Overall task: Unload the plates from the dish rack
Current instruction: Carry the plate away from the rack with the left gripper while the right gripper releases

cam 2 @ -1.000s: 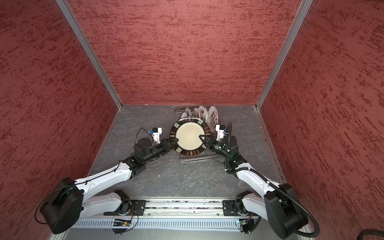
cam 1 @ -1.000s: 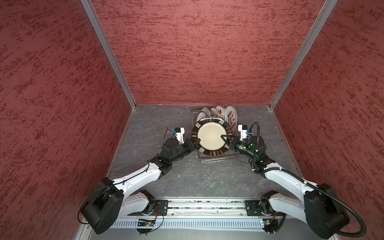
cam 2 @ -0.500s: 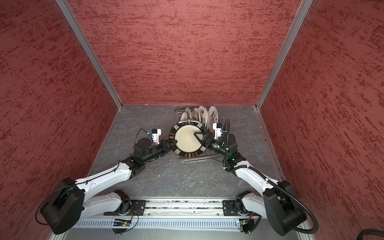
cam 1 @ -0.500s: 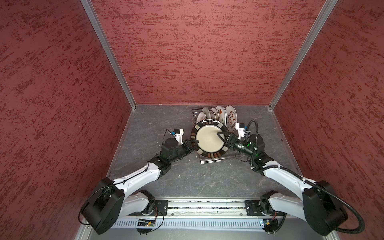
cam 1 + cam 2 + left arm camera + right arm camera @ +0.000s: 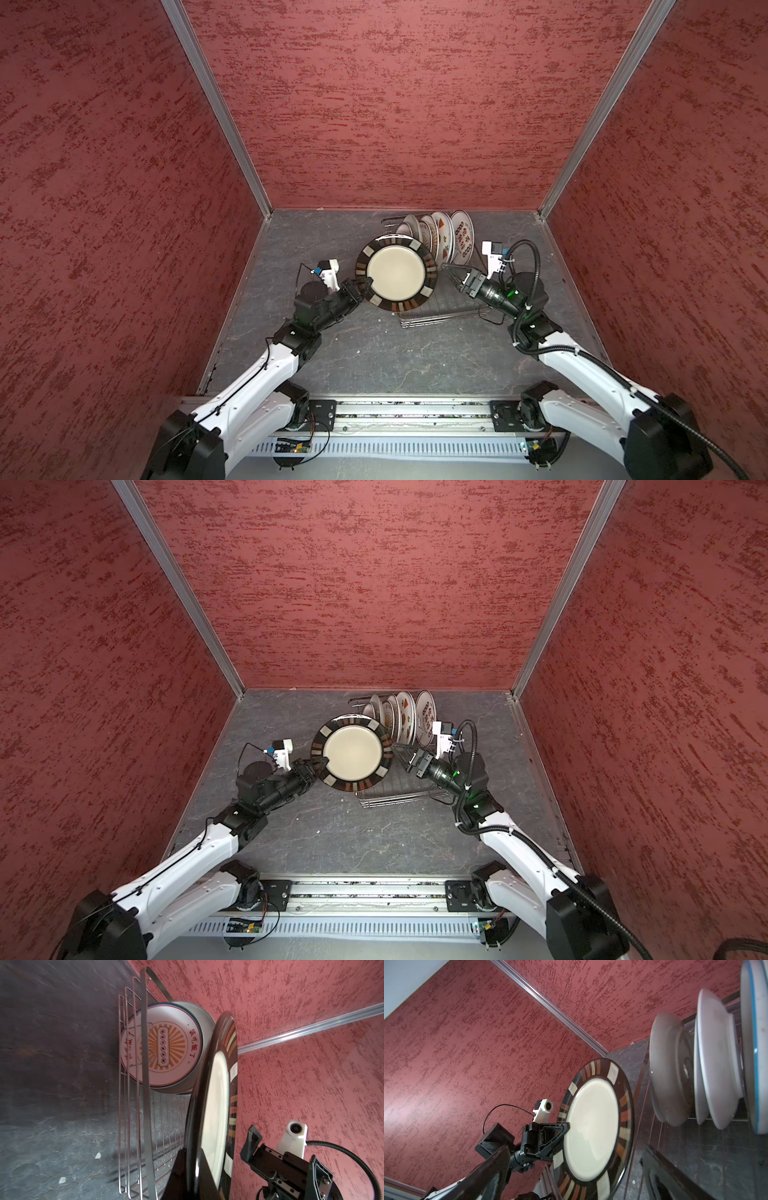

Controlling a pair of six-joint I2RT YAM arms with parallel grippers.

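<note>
In both top views my left gripper (image 5: pixel 368 286) (image 5: pixel 322 766) is shut on the left rim of the large plate (image 5: pixel 395 272) (image 5: pixel 352 752), which has a cream centre and a dark striped rim. It holds the plate in the air over the left part of the dish rack (image 5: pixel 440 316) (image 5: pixel 395 798). My right gripper (image 5: pixel 453 276) (image 5: pixel 401 756) stands open just right of the plate, clear of its rim. Several smaller printed plates (image 5: pixel 442 239) (image 5: pixel 405 717) stand upright at the rack's far end. The left wrist view shows the held plate (image 5: pixel 216 1105) edge-on beside a sunburst plate (image 5: pixel 166 1049).
Red textured walls close in the grey floor (image 5: pixel 374 357) on three sides, and the rack sits close to the back wall. The arms' mounting rail (image 5: pixel 411 415) runs along the front edge. In the right wrist view the racked plates (image 5: pixel 670 1074) stand just beyond the held one.
My right gripper has opened, let go of the large plate's right rim and risen a little. The left gripper keeps the plate and has carried it slightly left.
</note>
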